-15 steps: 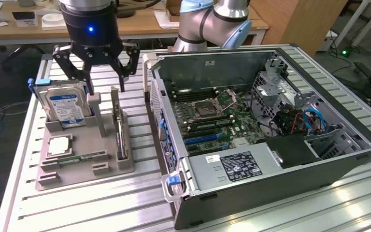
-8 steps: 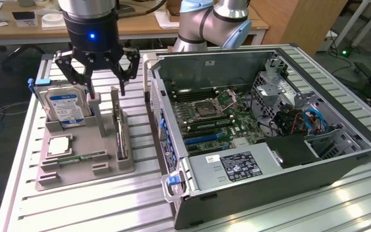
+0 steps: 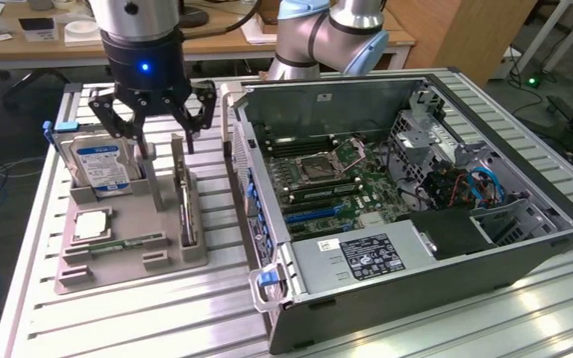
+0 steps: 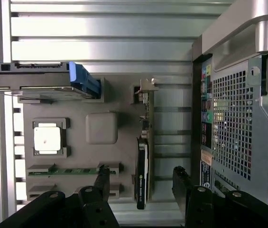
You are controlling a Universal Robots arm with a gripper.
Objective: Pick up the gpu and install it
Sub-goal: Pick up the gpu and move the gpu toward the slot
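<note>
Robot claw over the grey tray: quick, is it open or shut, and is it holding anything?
Black gripper: open, holding nothing, hovering over the thin dark upright circuit card in the grey tray.

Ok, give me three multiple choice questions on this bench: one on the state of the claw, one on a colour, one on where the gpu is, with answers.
1. The claw is: A shut on a part; B open and empty; C shut and empty.
2. The hard drive has a label that is: A blue and white; B red; C yellow.
3. The gpu is: A flat on the hard drive; B clamped in the claw; C on edge in the grey holder.

Answers:
1 B: its fingers are spread above the holder and grip nothing.
2 A: the label on its upright face shows blue and white.
3 C: the card stands upright in a slot of the holder, below the claw.
</note>
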